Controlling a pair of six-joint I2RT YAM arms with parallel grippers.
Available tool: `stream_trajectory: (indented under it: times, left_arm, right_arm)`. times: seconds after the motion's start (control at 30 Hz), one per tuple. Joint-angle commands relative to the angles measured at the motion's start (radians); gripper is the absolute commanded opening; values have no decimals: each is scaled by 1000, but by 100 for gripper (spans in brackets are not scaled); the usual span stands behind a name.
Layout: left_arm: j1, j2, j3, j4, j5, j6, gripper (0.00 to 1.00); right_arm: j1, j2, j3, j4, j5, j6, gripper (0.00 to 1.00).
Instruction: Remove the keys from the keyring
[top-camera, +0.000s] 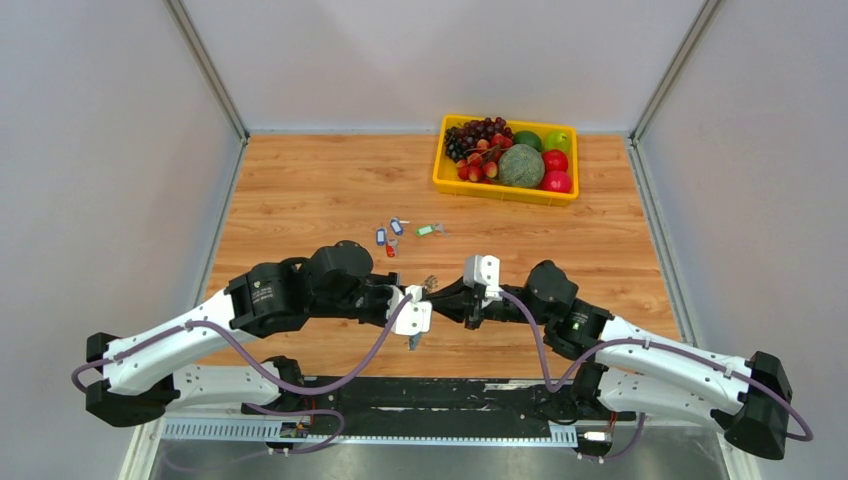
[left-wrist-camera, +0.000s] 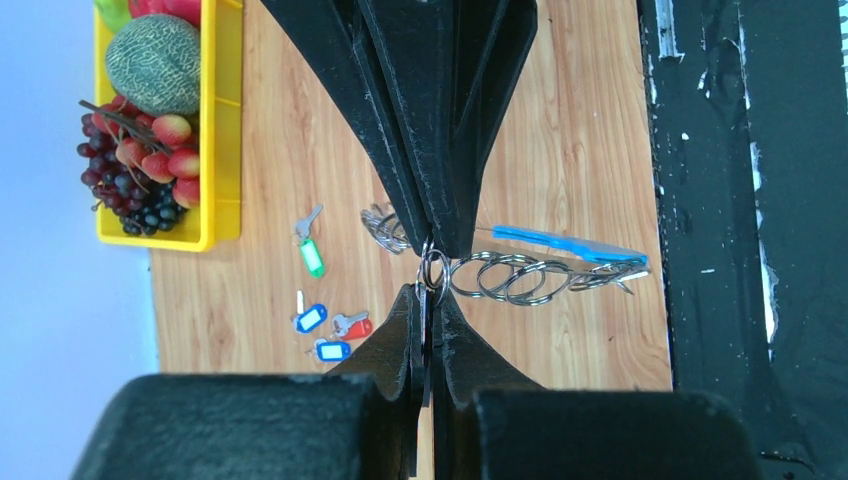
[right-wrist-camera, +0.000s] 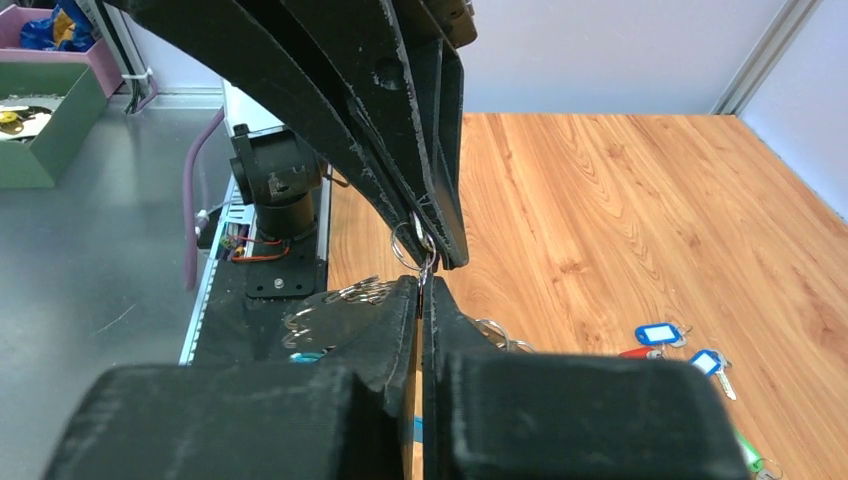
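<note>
My two grippers meet tip to tip above the near middle of the table. The left gripper is shut on the keyring, and a small split ring stands just past its fingertips. Facing it, the right gripper is shut at that small ring on the keyring, a chain of grey metal loops with a light-blue section, held in the air. Several loose keys lie on the wood: a green-tagged one, two blue ones and a red one.
A yellow basket of fruit, with grapes, a melon and apples, stands at the back right. Grey walls close in the wooden table on three sides. The black base rail runs along the near edge.
</note>
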Motion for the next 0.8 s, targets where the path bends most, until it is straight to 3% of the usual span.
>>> stream_trajectory:
  times: [0.0,0.5,0.77]
  left_arm:
    - [-5,-16,21,30,3,16,0]
    - [-5,-17,-77,93,30,-16,0]
    - [-5,2,-75,152,80,-43,0]
  right_arm:
    - [5,-32,41,10,46,6,0]
    - [6,-187,-40,209,130,157,0]
    - [6,-150,-67,307,92,210,0]
